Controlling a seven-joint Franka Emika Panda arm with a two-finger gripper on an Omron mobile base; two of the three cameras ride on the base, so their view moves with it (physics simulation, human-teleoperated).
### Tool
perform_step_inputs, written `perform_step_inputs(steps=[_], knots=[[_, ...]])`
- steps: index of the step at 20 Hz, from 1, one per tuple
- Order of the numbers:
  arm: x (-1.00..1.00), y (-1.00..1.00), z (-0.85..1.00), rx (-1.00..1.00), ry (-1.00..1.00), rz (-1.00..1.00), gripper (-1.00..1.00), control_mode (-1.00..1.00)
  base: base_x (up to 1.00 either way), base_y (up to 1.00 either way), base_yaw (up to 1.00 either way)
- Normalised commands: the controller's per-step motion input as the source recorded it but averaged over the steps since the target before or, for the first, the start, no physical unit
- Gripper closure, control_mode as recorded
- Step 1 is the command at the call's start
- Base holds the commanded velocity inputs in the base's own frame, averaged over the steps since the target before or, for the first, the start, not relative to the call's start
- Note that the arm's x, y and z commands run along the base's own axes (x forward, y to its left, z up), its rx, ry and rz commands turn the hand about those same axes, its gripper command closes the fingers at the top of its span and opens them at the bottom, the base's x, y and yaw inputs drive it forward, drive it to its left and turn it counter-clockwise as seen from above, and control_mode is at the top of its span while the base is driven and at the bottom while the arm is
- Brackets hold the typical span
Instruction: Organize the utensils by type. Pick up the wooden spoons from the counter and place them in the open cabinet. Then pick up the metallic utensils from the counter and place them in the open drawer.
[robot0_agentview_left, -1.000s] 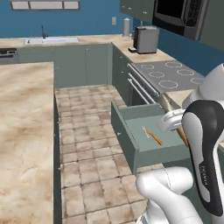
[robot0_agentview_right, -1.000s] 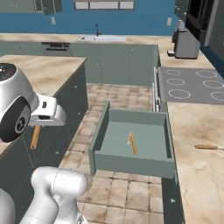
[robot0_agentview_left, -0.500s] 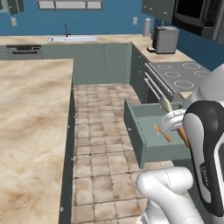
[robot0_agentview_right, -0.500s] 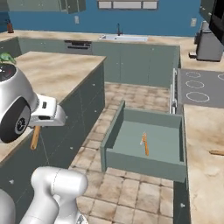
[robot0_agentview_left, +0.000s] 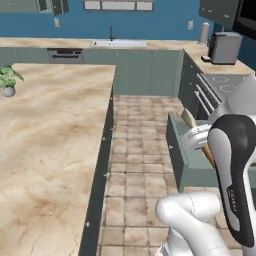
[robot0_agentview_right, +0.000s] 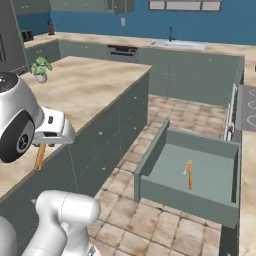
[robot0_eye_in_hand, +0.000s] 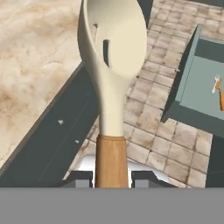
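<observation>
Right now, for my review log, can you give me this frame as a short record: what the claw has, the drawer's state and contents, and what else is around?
claw: shut on the wooden spoon's handle
wooden spoon: held off the counter, pale slotted bowl pointing away from the hand, orange-brown handle between the fingers
drawer: pulled open over the tiled floor
drawer contents: one small utensil with an orange handle lying flat on the bottom
counter: marble-patterned island to the arm's left
plant: small potted plant on the counter's far part
cabinet: cannot tell from these views
</observation>
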Motion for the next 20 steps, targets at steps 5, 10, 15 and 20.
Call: perform_step_inputs(steps=[5,10,15,20], knots=[[0.0,0.0,0.0,0.0,0.0,0.0,1.0,1.0,-0.31,0.26,0.35],[0.0,0.0,0.0,0.0,0.0,0.0,1.0,1.0,-0.45,0.35,0.49],[0.0,0.0,0.0,0.0,0.0,0.0,1.0,1.0,-0.55,0.27,0.51],[0.0,0.0,0.0,0.0,0.0,0.0,1.0,1.0,-0.6,0.1,0.48]])
